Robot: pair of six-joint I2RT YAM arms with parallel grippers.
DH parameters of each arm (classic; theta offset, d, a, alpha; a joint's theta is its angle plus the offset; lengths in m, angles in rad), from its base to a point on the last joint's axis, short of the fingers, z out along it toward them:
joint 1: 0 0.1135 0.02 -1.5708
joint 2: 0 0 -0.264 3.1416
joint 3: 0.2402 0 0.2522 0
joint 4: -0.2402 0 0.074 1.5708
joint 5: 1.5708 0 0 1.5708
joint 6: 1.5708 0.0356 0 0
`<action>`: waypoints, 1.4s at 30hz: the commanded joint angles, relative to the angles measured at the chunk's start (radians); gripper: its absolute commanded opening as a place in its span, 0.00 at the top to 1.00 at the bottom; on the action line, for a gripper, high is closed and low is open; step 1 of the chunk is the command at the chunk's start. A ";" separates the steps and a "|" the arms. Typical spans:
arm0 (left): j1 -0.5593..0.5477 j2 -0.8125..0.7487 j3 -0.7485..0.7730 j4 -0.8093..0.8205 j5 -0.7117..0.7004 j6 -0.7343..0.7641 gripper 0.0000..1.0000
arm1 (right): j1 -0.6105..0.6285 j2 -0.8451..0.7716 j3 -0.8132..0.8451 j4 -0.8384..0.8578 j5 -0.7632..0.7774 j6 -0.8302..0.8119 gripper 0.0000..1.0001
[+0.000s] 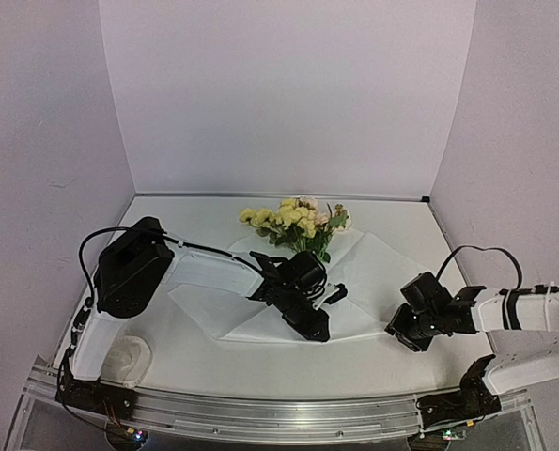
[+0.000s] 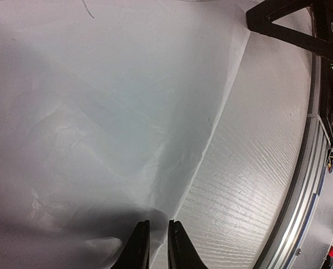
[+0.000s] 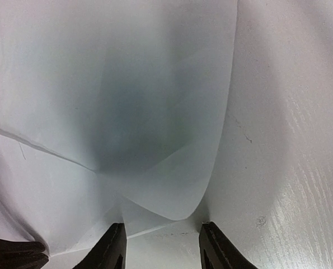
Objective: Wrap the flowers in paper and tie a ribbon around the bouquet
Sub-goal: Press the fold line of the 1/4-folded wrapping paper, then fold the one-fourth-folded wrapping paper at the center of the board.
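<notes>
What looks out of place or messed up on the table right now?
Nothing is spilled or broken. The paper lies rumpled, its layers folded unevenly over each other near the left claw, and the flowers sit at its far side rather than centred.

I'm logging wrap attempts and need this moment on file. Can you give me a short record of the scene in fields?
flowers: yellow and cream bunch at the paper's far side
paper: white sheet spread on the table, partly folded
left gripper: nearly closed, apparently pinching the paper's near edge
right gripper: open, a paper corner between its fingers
stage: paper not yet wrapped around the flowers
</notes>
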 commanded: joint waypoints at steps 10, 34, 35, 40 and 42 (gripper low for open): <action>0.004 -0.004 0.008 0.019 -0.016 -0.002 0.87 | -0.003 -0.017 -0.074 0.086 0.061 0.032 0.64; 0.004 -0.011 -0.008 0.041 -0.012 -0.009 0.87 | -0.003 -0.078 -0.120 0.150 0.106 0.056 1.00; 0.004 -0.010 -0.008 0.044 -0.013 -0.010 0.87 | -0.003 -0.092 -0.118 0.149 0.105 0.048 1.00; 0.003 -0.002 -0.008 0.044 -0.031 -0.010 0.87 | -0.003 -0.166 -0.074 0.105 0.088 -0.015 1.00; 0.003 0.002 -0.007 0.043 -0.037 -0.010 0.87 | -0.003 -0.181 -0.052 0.098 0.068 -0.036 1.00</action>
